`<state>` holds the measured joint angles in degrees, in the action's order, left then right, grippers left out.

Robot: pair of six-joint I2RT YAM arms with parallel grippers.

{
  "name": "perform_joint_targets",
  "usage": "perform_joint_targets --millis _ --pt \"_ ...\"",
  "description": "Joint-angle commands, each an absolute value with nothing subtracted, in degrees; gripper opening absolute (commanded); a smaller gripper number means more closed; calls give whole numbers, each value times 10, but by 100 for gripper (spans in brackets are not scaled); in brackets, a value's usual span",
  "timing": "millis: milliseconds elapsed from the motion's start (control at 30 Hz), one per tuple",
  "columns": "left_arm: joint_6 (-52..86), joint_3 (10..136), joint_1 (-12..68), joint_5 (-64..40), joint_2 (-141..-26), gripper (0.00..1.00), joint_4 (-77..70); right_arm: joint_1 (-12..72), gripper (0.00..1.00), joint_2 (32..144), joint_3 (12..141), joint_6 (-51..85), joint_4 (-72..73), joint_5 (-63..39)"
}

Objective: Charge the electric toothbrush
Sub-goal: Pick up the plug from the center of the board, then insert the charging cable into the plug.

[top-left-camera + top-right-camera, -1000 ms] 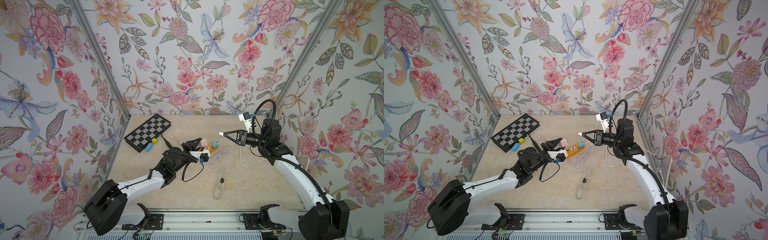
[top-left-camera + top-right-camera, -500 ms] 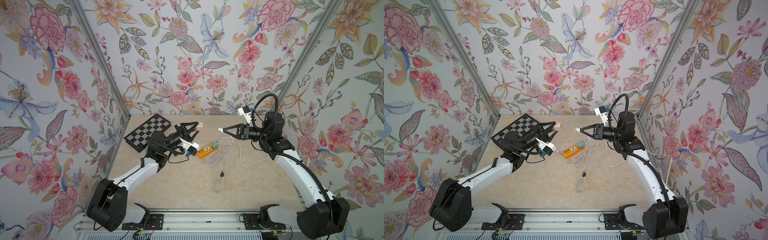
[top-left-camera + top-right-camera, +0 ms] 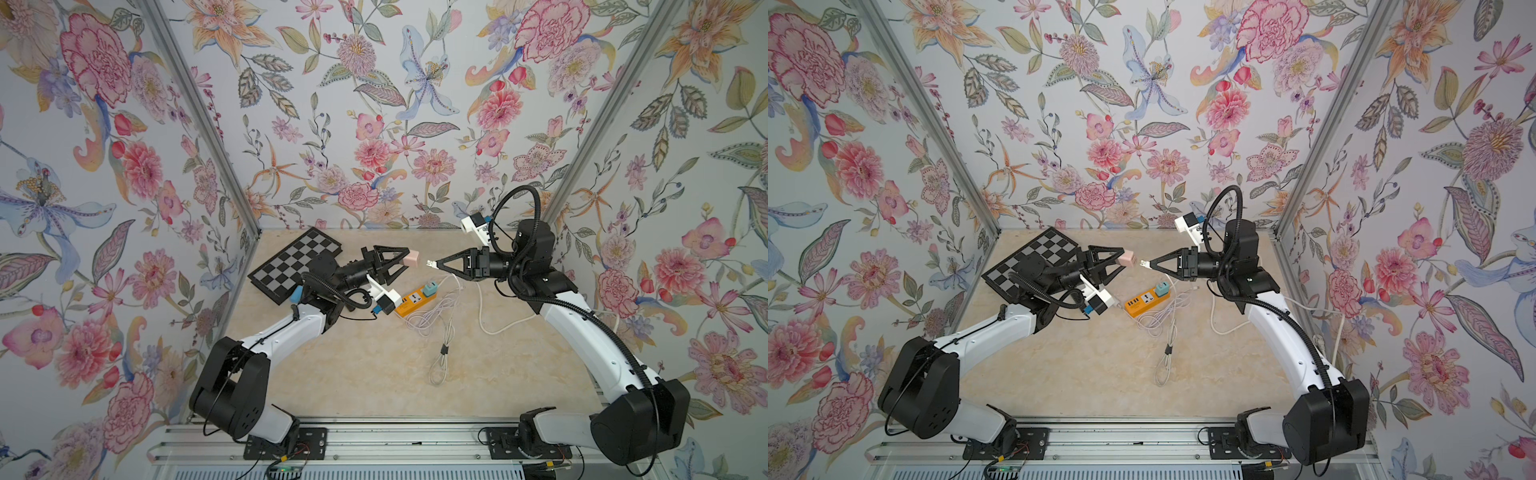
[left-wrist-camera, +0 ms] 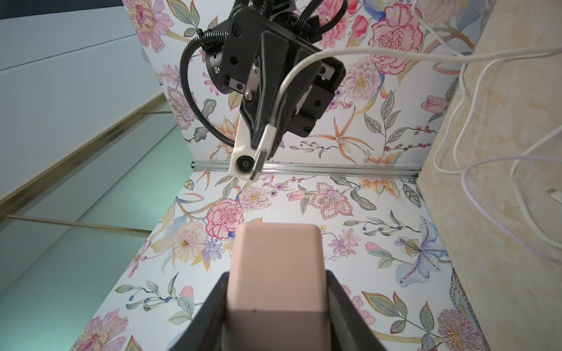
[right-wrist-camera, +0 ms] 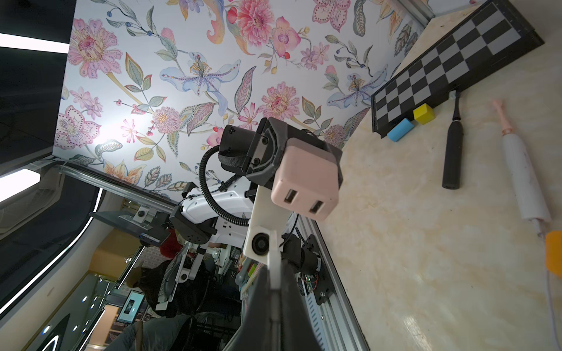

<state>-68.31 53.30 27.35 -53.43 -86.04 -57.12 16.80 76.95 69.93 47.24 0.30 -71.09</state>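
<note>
My left gripper point(image 3: 406, 262) is shut on a pink charger block point(image 3: 414, 258), held in the air with its two USB ports facing my right gripper point(image 3: 439, 263). My right gripper is shut on the white USB plug point(image 3: 430, 263) of a cable, a small gap away from the block. The right wrist view shows the block point(image 5: 305, 185) straight ahead of the plug point(image 5: 273, 258). A white electric toothbrush point(image 5: 523, 170) with a pink head lies on the table, a white cord at its base. A black toothbrush point(image 5: 453, 152) lies beside it. The left arm hides both in the top views.
An orange power strip point(image 3: 409, 298) with a teal adapter point(image 3: 431, 287) lies under the grippers, with loose white cable point(image 3: 440, 332) coiled beside it. A chessboard point(image 3: 295, 264) sits at the back left, with a blue block point(image 5: 400, 130) and a yellow block point(image 5: 424, 114) at its edge.
My left arm lifted the pink charger block from beside the power strip and turned it toward the plug. Both grippers closed the gap between block and plug.
</note>
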Motion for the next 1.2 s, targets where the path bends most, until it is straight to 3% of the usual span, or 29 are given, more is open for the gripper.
perform_joint_targets --millis 0,800,1167 --pt "-675 547 280 -555 -866 0 -618 175 2 777 719 483 20 -707" --pt "-671 577 305 -573 -892 0 -622 188 1 794 719 544 35 -675" --pt "-667 614 310 -596 -946 0 -634 156 0 808 735 583 52 -661"
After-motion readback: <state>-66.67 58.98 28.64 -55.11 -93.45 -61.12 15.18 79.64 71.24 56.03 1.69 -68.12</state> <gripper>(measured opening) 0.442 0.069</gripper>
